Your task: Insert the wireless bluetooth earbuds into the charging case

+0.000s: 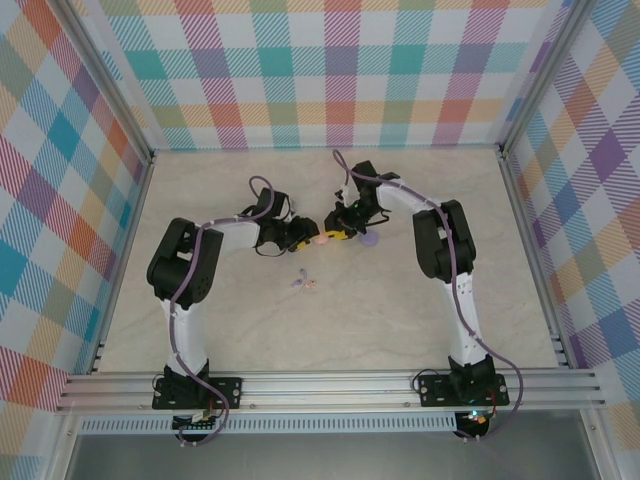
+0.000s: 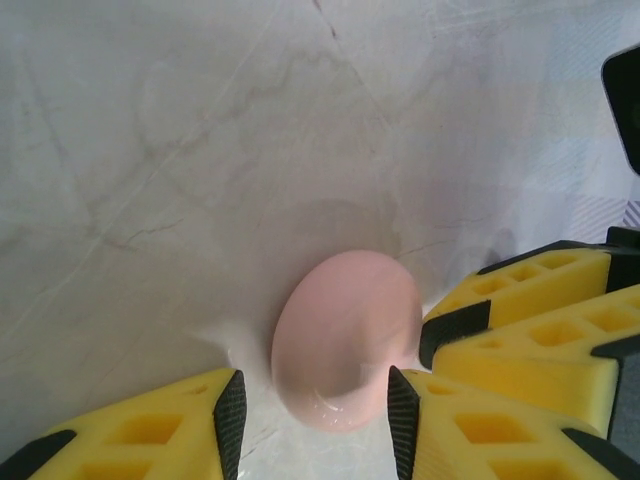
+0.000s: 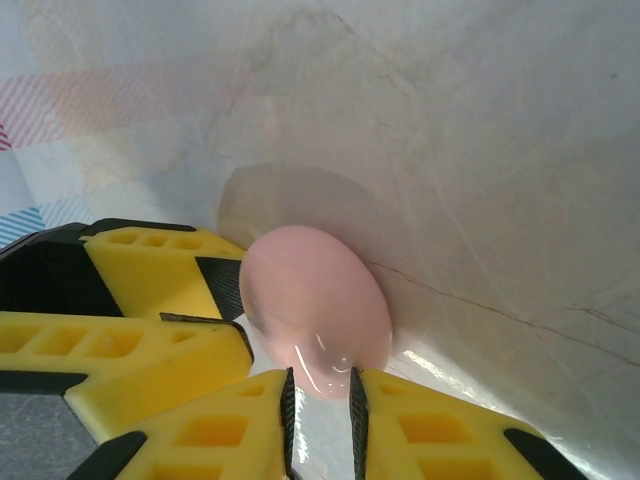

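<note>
The 2 earbuds [image 1: 297, 283] are seen loose on the bench [image 1: 400, 320], near the pink case [image 2: 345, 340], which is stood on edge. Its rim is pinched by the right fingers [image 3: 255, 410], and it is flanked by the spread left fingers [image 2: 232, 420]. Opening the case is judged the step in hand, so a firm 2-sided hold is called for next. No seam or hinge can be made out.
</note>
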Robot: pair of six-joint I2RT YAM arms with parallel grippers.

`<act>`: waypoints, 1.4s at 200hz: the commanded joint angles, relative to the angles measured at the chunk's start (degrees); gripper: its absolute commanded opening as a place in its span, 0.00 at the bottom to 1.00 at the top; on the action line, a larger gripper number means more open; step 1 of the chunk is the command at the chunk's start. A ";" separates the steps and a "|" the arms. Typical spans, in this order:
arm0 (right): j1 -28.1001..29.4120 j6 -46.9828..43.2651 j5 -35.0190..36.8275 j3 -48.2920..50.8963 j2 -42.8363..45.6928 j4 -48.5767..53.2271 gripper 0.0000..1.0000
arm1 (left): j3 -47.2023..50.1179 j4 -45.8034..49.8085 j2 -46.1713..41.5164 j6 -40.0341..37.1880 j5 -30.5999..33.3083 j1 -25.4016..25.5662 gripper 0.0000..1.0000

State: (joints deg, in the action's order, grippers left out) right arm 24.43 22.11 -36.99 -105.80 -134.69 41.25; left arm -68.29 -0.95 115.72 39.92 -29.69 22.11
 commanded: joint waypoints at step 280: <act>-2.72 3.48 2.34 14.84 19.22 -13.23 0.39 | 1.59 -6.16 -7.74 -0.44 1.17 0.71 0.09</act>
State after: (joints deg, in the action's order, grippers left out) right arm 23.46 24.60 -35.44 -95.48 -125.21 35.14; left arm -67.88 -5.69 114.24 42.06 -28.82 22.65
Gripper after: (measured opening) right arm 0.352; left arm 0.217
